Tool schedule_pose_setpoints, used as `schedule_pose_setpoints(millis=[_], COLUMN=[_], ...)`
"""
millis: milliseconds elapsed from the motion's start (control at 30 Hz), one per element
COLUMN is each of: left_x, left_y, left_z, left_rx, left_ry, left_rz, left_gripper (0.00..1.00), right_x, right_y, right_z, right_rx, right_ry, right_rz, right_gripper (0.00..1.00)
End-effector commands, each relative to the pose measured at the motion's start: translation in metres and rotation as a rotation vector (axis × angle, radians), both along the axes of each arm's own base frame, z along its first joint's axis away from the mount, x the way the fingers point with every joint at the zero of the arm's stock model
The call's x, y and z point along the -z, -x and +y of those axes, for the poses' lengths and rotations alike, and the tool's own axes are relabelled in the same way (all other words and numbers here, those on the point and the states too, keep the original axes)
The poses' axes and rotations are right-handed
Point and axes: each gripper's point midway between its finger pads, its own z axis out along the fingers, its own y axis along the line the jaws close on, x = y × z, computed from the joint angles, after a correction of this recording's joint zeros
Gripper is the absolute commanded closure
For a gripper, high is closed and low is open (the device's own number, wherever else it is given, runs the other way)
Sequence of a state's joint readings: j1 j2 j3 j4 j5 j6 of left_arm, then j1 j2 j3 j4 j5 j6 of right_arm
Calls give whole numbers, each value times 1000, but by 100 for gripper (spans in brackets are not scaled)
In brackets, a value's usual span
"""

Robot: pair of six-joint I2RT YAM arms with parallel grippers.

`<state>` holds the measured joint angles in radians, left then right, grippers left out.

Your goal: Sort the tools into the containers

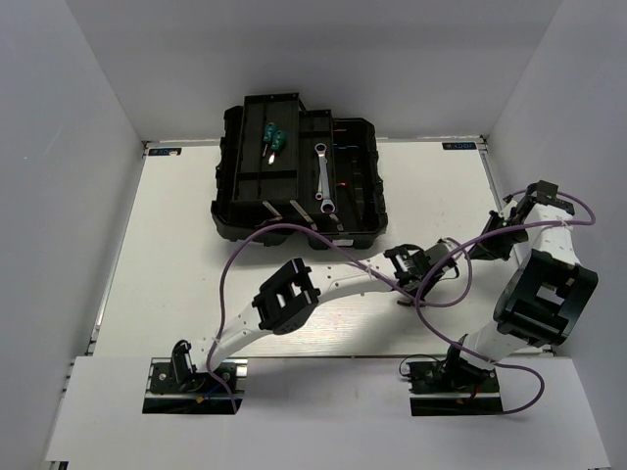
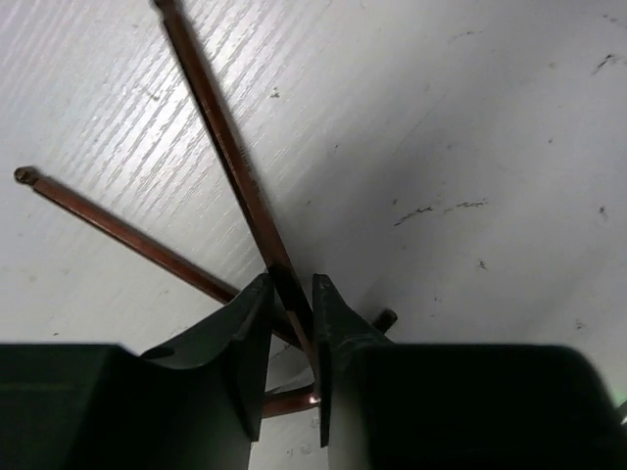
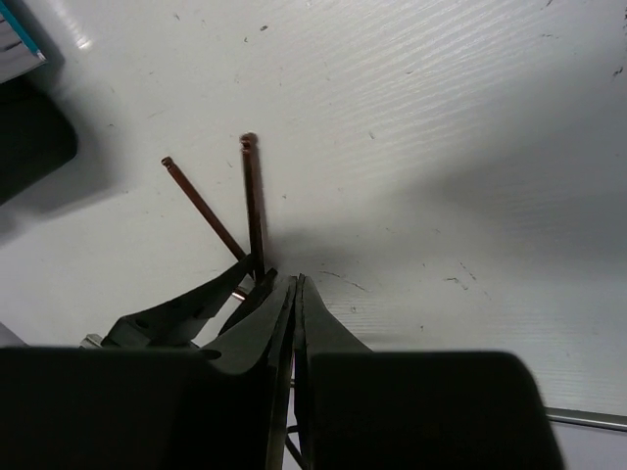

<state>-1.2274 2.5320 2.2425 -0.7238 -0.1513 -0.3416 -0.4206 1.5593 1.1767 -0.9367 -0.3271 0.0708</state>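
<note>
My left gripper (image 2: pixel 291 289) is low over the white table and closing on a thin reddish-brown hex key (image 2: pixel 230 157) that runs up between its fingers. A second hex key (image 2: pixel 118 230) lies crossed under it, and another reddish stub (image 2: pixel 386 318) pokes out to the right. My right gripper (image 3: pixel 296 282) is shut with nothing showing between its fingers, right beside the left fingers (image 3: pixel 186 308) and both keys (image 3: pixel 251 201). In the top view both grippers (image 1: pixel 409 266) (image 1: pixel 446 262) meet right of centre. The black toolbox (image 1: pixel 227 191) holds two green screwdrivers (image 1: pixel 274 137) and one wrench (image 1: pixel 321 168).
Purple cables (image 1: pixel 294 230) loop over the table between the toolbox and the arms. White walls enclose the table on three sides. A dark rounded object (image 3: pixel 29 137) sits at the left edge of the right wrist view.
</note>
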Motion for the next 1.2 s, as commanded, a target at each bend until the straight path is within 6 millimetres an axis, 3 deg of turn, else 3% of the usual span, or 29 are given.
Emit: schedule_pose_setpoints(millis=[0, 100, 167, 267, 400, 433, 467, 567, 600, 667, 700, 733, 767, 800, 833, 1067, 1100, 1167], left_x=[56, 56, 46, 15, -45, -55, -81, -117, -145, -164, -184, -189, -195, -200, -209, -253, -241, -237], left_y=[10, 10, 8, 6, -5, -11, -13, -24, -27, -41, -45, -52, -57, -75, -82, -160, -169, -191], left_z=[71, 80, 66, 38, 5, 4, -2, -5, -4, 3, 8, 14, 21, 34, 45, 110, 114, 128], left_rx=[-36, -51, -35, -19, -35, -56, -63, -90, -95, -140, -147, -175, -204, -249, -284, -526, -541, -589], left_ry=[-313, -336, -280, -166, 12, 44, 106, 209, 272, 321, 352, 358, 349, 347, 355, 385, 350, 335], left_rz=[4, -2, -6, -4, -1, -2, -18, -22, -23, -26, -39, -48, -77, -99, -114, -283, -290, -303], left_gripper=[69, 80, 86, 94, 100, 100, 100, 100, 100, 100, 100, 100, 100, 100, 100, 100, 100, 100], right_x=[-5, -5, -5, -5, -10, -8, -12, -17, -18, -18, -21, -22, -24, -25, -30, -40, -36, -35], right_y=[-3, -3, -2, 1, 2, 4, 4, 7, 7, 10, 10, 11, 13, 14, 17, 39, 42, 45], right_z=[3, 5, 6, 8, 11, 14, 15, 26, 31, 33, 37, 40, 43, 45, 53, 78, 78, 80], right_rx=[11, 12, 8, 2, -29, -37, -43, -76, -112, -125, -139, -144, -157, -167, -208, -403, -437, -498], right_ry=[-30, -42, -48, -57, -61, -75, -77, -131, -156, -169, -193, -205, -220, -233, -269, -350, -333, -288], right_rz=[-31, -30, -29, -21, -56, -59, -78, -98, -122, -121, -139, -142, -153, -161, -185, -280, -286, -316], right_gripper=[93, 93, 93, 89, 74, 72, 70, 65, 65, 65, 65, 70, 78, 87, 100, 100, 100, 100])
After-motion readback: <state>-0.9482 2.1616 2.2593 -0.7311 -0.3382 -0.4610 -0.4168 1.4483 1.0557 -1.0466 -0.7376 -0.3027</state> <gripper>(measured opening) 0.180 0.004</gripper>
